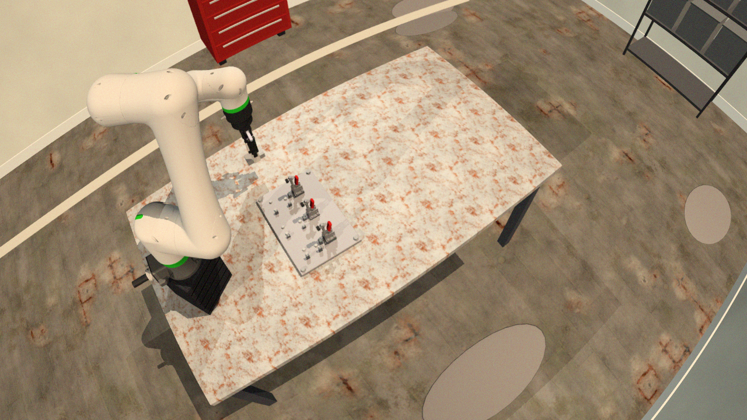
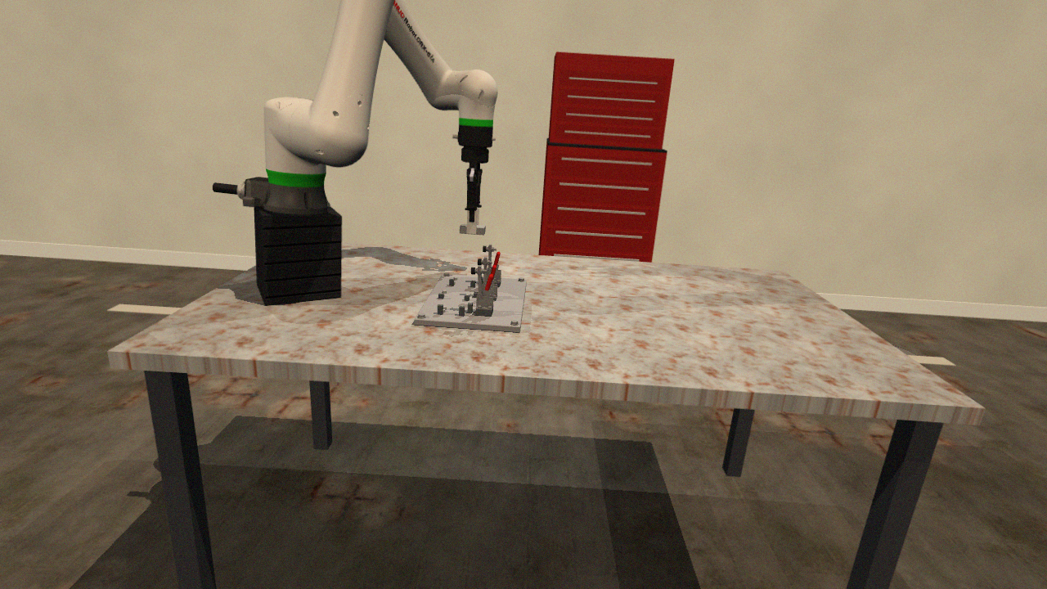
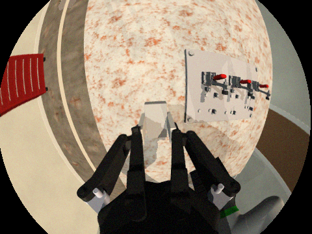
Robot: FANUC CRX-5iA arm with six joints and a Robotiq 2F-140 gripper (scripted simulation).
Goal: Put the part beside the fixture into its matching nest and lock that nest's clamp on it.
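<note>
My gripper (image 1: 254, 153) (image 2: 473, 219) (image 3: 156, 118) is shut on the grey block part (image 1: 251, 157) (image 2: 478, 229) (image 3: 155, 116) and holds it in the air above the table, beside the far end of the fixture plate (image 1: 339, 221) (image 2: 510, 307) (image 3: 194, 65). The plate carries three nests in a row, each with a red-handled toggle clamp (image 1: 295, 180) (image 1: 311, 202) (image 1: 328, 226) (image 2: 495, 266) (image 3: 220, 77). All three red handles stand raised. The rest pads and blocks show only as small studs on the plate.
The arm's black base (image 1: 206, 284) (image 2: 297, 252) stands on the marble table (image 1: 418, 135) (image 2: 658, 322) near the plate. A red tool cabinet (image 1: 240, 20) (image 2: 607, 157) (image 3: 22, 82) stands behind the table. A dark shelf rack (image 1: 689, 46) is on the far right.
</note>
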